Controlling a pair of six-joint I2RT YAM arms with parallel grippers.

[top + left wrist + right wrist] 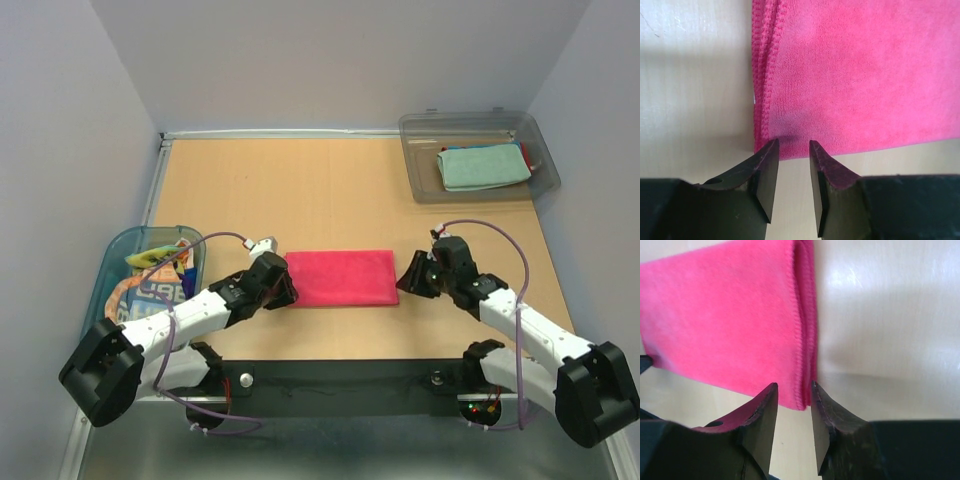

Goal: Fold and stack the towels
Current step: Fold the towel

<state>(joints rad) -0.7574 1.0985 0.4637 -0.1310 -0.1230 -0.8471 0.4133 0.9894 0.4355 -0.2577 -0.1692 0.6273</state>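
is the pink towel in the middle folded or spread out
Folded. The pink towel lies as a narrow rectangle, and both wrist views show stacked hemmed layers at its ends.

Overhead view looks down; wrist views closely share pink towel [340,278]

The middle towel [340,278] is magenta pink, the far towel [482,167] teal, the table [300,190] tan.

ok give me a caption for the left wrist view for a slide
Left fingers parted at a corner of the folded pink towel on the wooden table
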